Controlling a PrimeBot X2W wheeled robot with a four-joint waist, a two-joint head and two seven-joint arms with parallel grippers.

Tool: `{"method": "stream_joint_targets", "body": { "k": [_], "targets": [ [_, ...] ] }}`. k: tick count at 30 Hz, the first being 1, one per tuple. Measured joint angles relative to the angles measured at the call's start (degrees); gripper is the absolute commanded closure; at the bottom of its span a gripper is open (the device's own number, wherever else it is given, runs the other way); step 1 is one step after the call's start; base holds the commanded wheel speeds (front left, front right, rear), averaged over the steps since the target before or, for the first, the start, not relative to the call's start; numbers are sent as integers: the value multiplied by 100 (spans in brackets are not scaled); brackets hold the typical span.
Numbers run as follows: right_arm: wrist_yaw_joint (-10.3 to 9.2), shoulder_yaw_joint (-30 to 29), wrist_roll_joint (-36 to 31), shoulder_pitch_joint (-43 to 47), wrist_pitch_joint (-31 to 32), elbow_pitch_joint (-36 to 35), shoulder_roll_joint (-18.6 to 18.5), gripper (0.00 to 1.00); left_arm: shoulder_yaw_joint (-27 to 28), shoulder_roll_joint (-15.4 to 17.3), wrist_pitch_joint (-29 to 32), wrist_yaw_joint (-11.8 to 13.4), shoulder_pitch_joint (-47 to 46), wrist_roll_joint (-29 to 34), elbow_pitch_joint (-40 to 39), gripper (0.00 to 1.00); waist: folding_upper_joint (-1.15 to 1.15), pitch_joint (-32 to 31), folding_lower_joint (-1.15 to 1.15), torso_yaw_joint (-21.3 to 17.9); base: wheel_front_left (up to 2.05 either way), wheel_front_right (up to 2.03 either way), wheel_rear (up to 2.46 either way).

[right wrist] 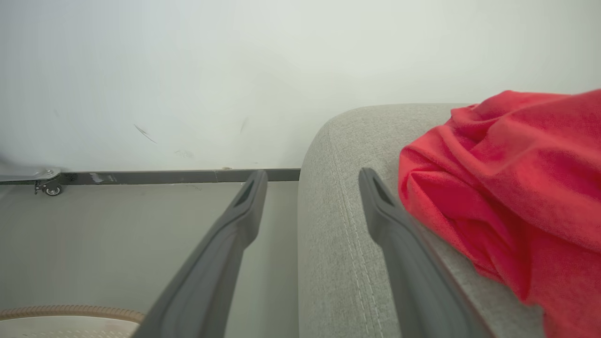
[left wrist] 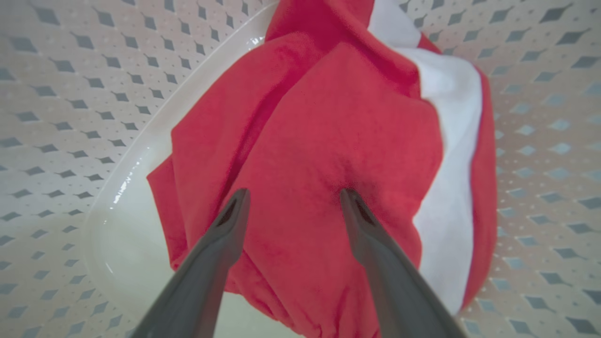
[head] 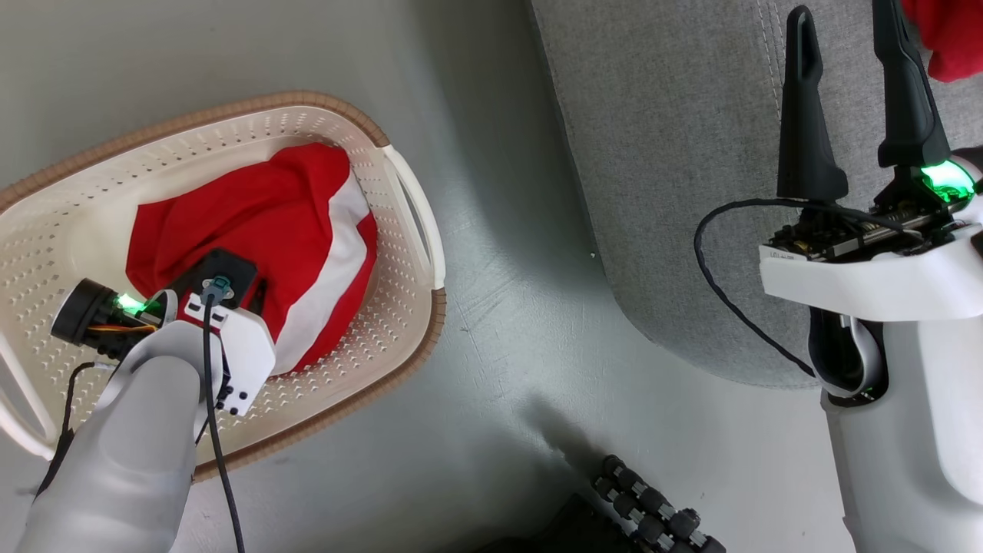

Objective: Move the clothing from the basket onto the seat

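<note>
Cloth this limp looks light and easy to bunch; a pinch on the raised fold between the fingers should lift it, though loose ends may trail. The red garment [left wrist: 328, 141], with a broad white panel, lies heaped in the basket [left wrist: 70, 94] right under the left gripper [left wrist: 293, 202], spread, tips denting it. The right gripper [right wrist: 313, 178] hangs spread and empty over the seat [right wrist: 338, 244], a second red garment [right wrist: 507, 188] just beside one finger.

Basket [head: 407, 200]: left end cut off by the picture's edge; near rim partly hidden behind the left forearm [head: 130, 445].
Garment in basket [head: 269, 207]: near-left part hidden under the wrist.
Left gripper [left wrist: 293, 197]: fingers hidden beneath its wrist in the head view.
Garment on seat [right wrist: 507, 178]: cut off at the right.
Seat [head: 676, 153]: far and right parts run off the picture.
Dark ribbed object [head: 653, 514]: cut by the near edge, kind unclear.
</note>
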Motion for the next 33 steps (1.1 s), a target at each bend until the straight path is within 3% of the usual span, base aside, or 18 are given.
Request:
{"method": "stream_joint_targets", "body": {
  "k": [10, 25, 26, 27, 28, 29, 30, 33],
  "targets": [
    [0, 57, 111, -37, -54, 145, 0, 0, -1, 131, 99, 193, -180, 51, 127, 0, 0, 91, 0, -142, 0, 0, 0],
    [0, 187, 172, -51, -116, 315, 1, 0, -62, 98, 229, 191, -229, 64, 381, 0, 0, 158, 0, -251, 0, 0, 0],
    [0, 189, 172, -52, -118, 321, 1, 0, -66, 89, 247, 185, -230, 63, 402, 10, 0, 161, 0, -256, 0, 0, 0],
    [0, 188, 172, -52, -118, 330, 1, 0, -71, 85, 247, 181, -230, 64, 417, 42, 0, 163, 0, -260, 0, 0, 0],
    [0, 188, 172, -52, -119, 342, 1, 0, -73, 83, 248, 151, -231, 63, 433, 67, 0, 163, 0, -263, 0, 0, 0],
    [0, 188, 172, -53, -125, 354, 1, 0, -74, 81, 252, 135, -231, 63, 449, 77, 0, 162, 0, -265, 0, 0, 0],
    [0, 188, 172, -55, -129, 382, 1, 0, -80, 79, 252, 134, -231, 63, 467, 100, 0, 160, 0, -268, 0, 0, 0],
    [0, 187, 172, -84, -151, 443, 1, 0, -80, 32, 252, 100, -231, 60, 481, 100, 0, 157, 0, -267, 0, 0, 0]
  ]
}}
